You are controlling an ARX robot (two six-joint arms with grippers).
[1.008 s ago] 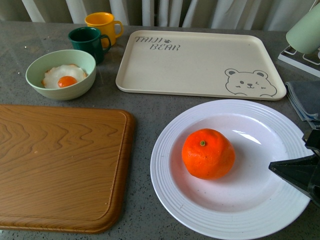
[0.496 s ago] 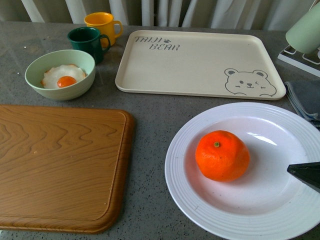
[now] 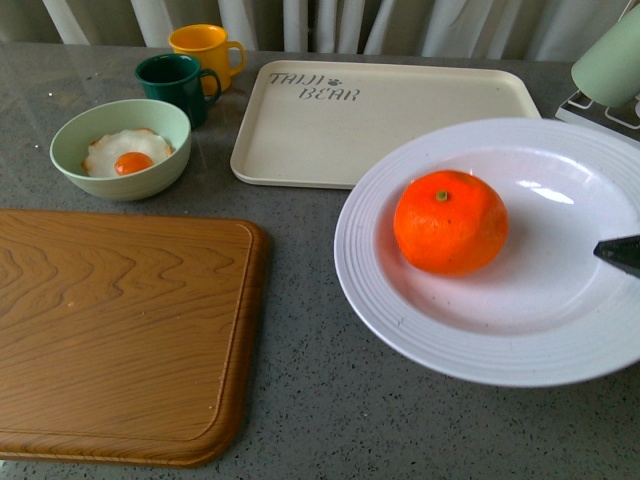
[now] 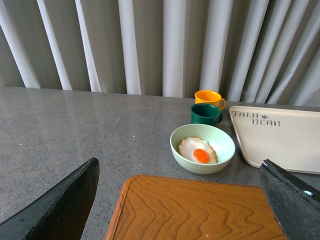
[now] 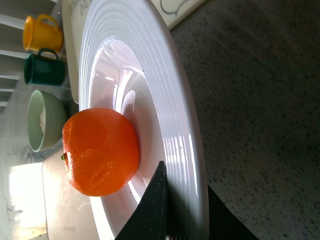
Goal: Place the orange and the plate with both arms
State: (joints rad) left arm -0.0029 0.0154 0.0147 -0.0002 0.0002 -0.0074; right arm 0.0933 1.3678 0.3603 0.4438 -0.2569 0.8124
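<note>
A grey speckled countertop (image 3: 300, 420) runs back to pale pleated curtains (image 3: 330, 20). In the front view the plate (image 3: 372, 290) sits to the right and tilted, its far rim hiding the near right corner of the cream bear tray (image 3: 370, 120). The orange (image 3: 450, 222) lies in the plate's well, left of centre, with its stem mark up. A dark tip of the right gripper (image 3: 622, 254) reaches over the plate's right side at the picture's edge. A wooden cutting board (image 3: 120, 330) lies on the left. Behind it stand a pale green bowl (image 3: 70, 160) holding a fried egg (image 3: 126, 152), a dark green mug (image 3: 175, 82) and a yellow mug (image 3: 205, 48). In the left wrist view the left gripper (image 4: 178, 167) hangs with its two dark fingers (image 4: 60, 210) spread wide apart above the board's far edge, and the bowl, mugs and tray lie beyond. In the right wrist view the right gripper's jaws are pressed onto the plate's ribbed rim, one on the inner face just beside the orange and one behind the rim.
</note>
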